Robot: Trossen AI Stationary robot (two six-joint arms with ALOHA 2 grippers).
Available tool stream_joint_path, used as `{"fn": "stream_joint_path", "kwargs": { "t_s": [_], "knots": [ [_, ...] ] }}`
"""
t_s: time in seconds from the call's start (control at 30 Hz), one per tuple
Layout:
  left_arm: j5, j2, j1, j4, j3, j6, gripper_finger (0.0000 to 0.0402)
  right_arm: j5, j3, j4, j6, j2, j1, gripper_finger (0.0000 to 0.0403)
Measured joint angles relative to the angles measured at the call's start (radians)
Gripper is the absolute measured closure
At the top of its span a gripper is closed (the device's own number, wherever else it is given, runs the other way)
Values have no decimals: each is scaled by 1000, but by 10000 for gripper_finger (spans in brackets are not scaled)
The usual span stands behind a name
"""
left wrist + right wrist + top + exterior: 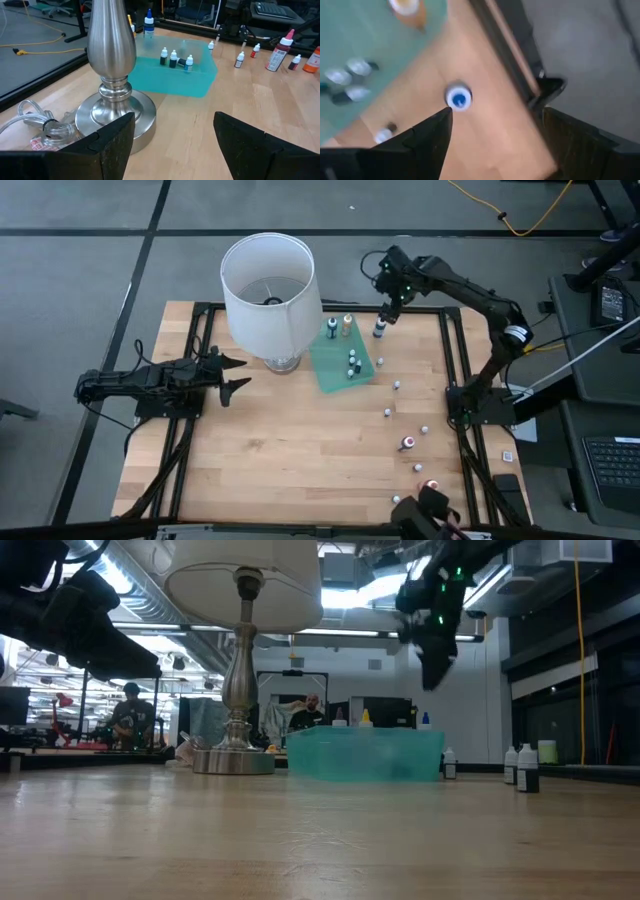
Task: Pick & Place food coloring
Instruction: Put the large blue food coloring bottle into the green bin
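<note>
The right hand [385,308] hangs in the air over the far right part of the worktop [290,450]. Its two fingers are spread apart and hold nothing. Right under it stands a small bottle with a blue tip [458,98]. That bottle stands straight up on the wood, cap on top, just to the right of the green tray [342,357].

Some food coloring bottles [173,58] are in the tray. Three of them stand up with their white caps on top. One next to them looks like it lies on its side, but that is hard to tell. At the far edge of the tray stand a dark bottle [331,329] and an orange bottle [347,324], both pointing up.

More little bottles [407,443] sit in a loose line on the right side of the worktop, running from the tray toward the near edge.

The left hand [228,373] waits at the left side of the worktop, near the lamp [269,295]. Its fingers are spread apart too, and it holds nothing.
</note>
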State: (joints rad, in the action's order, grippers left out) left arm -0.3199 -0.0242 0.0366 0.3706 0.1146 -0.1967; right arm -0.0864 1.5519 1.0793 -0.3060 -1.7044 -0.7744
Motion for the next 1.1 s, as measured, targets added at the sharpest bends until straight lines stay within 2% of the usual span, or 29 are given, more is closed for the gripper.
{"fn": "stream_joint_path", "kwargs": {
  "t_s": [0.1,0.47,0.7,1.1],
  "knots": [
    [0,0,0,0,0,0,136,2,-60,4,-18,-9,-2,94],
    [0,0,0,0,0,0,135,32,-248,-203,-35,-5,14,111],
    [0,0,0,0,0,0,134,29,-276,-305,-39,-5,16,115],
    [0,0,0,0,0,0,136,55,-283,-345,-39,-9,12,115]
  ]
}}
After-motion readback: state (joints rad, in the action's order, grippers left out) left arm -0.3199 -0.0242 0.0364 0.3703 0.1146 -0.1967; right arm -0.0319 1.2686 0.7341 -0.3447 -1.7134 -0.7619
